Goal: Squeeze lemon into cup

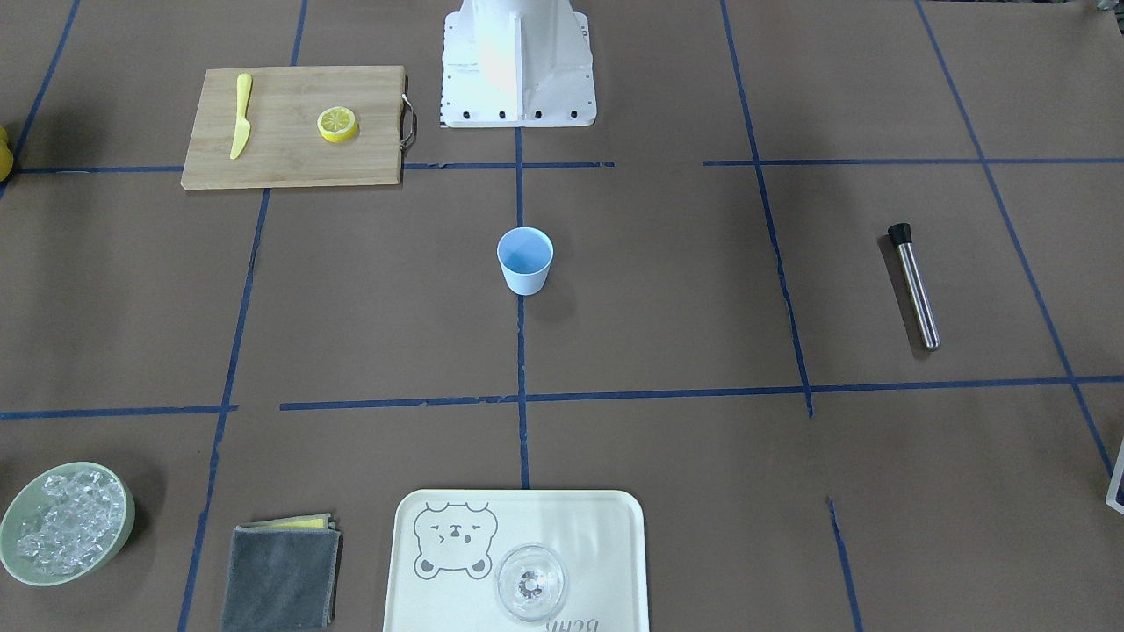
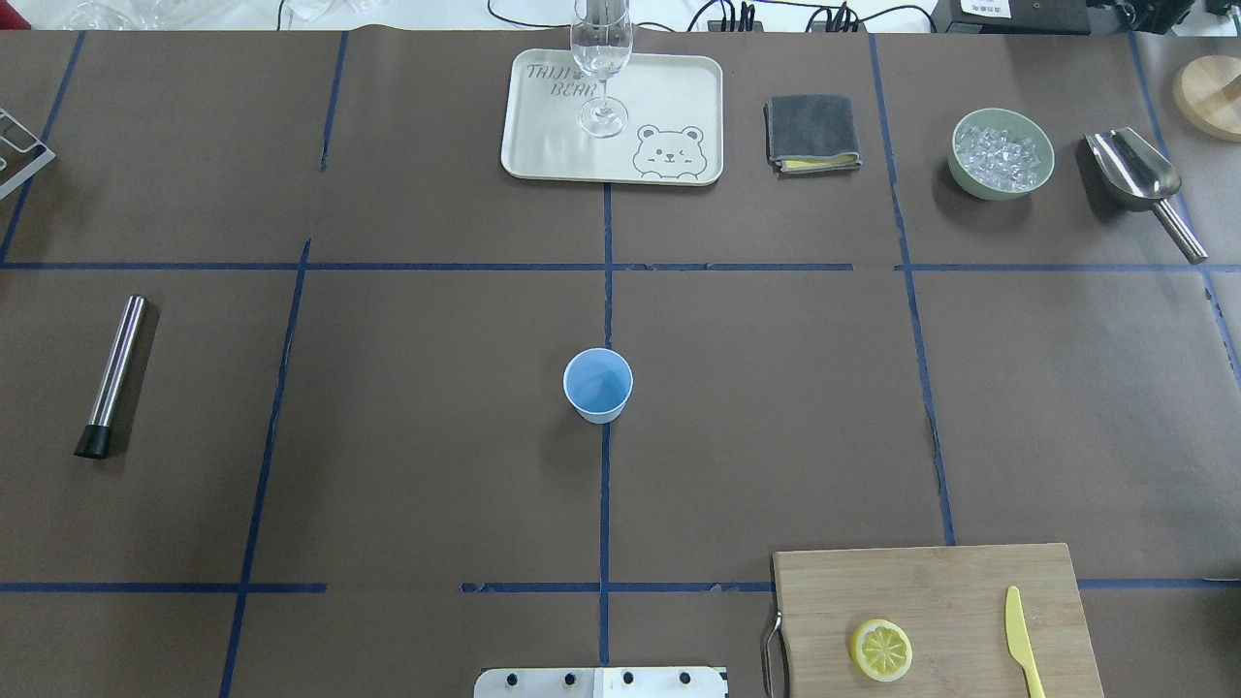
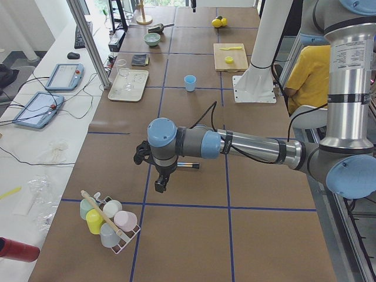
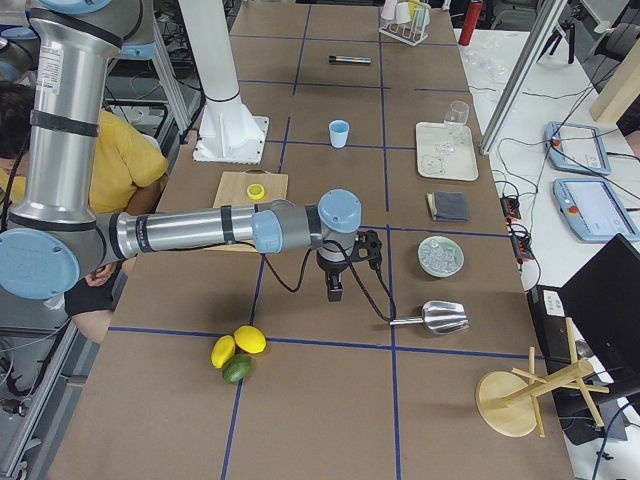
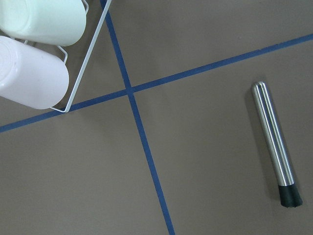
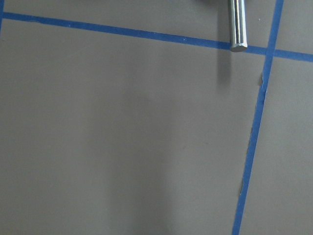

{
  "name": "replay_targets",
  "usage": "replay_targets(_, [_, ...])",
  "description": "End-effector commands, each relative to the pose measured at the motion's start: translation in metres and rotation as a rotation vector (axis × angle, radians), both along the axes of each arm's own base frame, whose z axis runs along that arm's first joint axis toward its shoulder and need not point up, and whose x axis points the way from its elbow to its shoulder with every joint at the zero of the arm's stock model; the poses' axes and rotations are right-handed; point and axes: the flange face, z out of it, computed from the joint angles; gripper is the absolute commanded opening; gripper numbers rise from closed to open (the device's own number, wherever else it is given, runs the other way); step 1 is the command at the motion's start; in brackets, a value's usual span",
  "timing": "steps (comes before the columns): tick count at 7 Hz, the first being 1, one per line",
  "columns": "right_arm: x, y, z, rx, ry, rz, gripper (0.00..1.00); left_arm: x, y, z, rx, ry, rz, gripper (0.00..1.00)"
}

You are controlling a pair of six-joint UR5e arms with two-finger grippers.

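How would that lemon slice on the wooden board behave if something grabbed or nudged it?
The lemon lies flat on the cutting board, so it probably slides rather than rolls when nudged. It sits low, so it likely offers little edge to grip. Its smooth yellow rind might be slippery.

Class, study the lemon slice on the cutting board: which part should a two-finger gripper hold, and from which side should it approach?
Take the lemon by its rind, pinching opposite edges, coming straight down from above. It lies flat, cut face up, on the cutting board, so probably only the thin rim offers opposing sides. The yellow knife lies well apart.
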Motion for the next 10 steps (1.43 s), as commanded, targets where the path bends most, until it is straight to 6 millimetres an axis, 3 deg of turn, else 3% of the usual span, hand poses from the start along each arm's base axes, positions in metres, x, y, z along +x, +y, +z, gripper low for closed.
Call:
replay_targets(1, [-0.025, 0.002, -0.016, 0.067, -0.041, -0.035, 1.00, 0.000, 0.001, -0.007, 0.041, 0.011, 0.001, 1.00])
replay_targets(2, [-0.065, 0.008, -0.044, 0.057, -0.077, -0.045, 1.00, 0.000, 0.001, -0.012, 0.061, 0.012, -0.002, 1.00])
replay_targets(3, [-0.120, 0.024, -0.077, -0.025, -0.105, -0.024, 1.00, 0.000, 0.001, -0.012, 0.062, 0.013, -0.002, 1.00])
replay_targets(4, [-0.141, 0.045, -0.107, -0.045, -0.109, -0.010, 1.00, 0.000, 0.000, -0.012, 0.066, 0.012, 0.000, 1.00])
replay_targets(5, [-0.178, 0.068, -0.137, -0.084, -0.124, -0.022, 1.00, 0.000, -0.001, -0.013, 0.083, 0.012, 0.000, 1.00])
replay_targets(6, [-0.229, 0.106, -0.174, -0.087, -0.117, 0.024, 1.00, 0.000, -0.002, -0.017, 0.111, 0.014, -0.001, 1.00])
replay_targets(8, [-0.309, 0.195, -0.219, -0.132, -0.114, 0.036, 1.00, 0.001, -0.004, -0.020, 0.155, 0.013, 0.004, 1.00])
replay_targets(9, [-0.343, 0.241, -0.220, -0.081, -0.088, 0.029, 1.00, 0.001, -0.004, -0.022, 0.176, 0.015, -0.001, 1.00])
replay_targets(10, [-0.353, 0.260, -0.221, -0.071, -0.085, 0.036, 1.00, 0.001, -0.001, -0.019, 0.169, 0.015, -0.002, 1.00])
